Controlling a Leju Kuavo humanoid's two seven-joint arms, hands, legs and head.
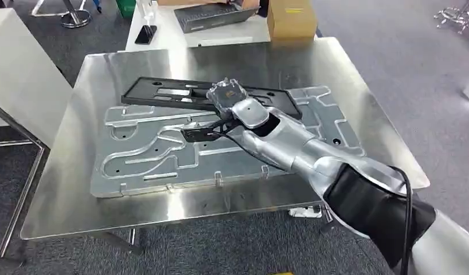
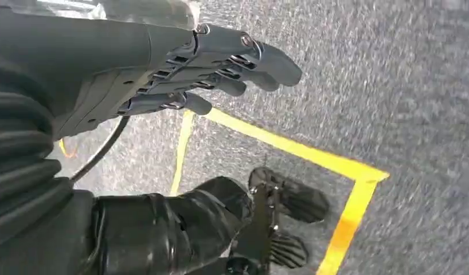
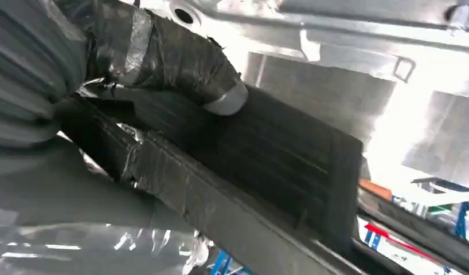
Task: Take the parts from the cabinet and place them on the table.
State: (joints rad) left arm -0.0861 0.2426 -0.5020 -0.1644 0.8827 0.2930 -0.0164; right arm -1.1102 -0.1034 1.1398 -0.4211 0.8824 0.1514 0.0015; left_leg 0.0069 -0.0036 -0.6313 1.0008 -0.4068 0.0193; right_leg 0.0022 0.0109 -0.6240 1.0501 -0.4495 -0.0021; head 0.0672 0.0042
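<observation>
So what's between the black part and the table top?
The grooved metal plate: in the head view, the black part, gripped by the right robot hand, lies across its far edge, and the plate lies on the table.

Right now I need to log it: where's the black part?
In the head view, the black part lies across the far edge of the metal panel, gripped by the right hand.

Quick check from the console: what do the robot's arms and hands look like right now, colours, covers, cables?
The right arm is silver metal, with a black sleeve near the elbow and a black cable running along it. The right robot hand is dark grey; its thumb is wrapped in dark tape. The left robot hand has dark grey fingers and a ribbed grey cover.
</observation>
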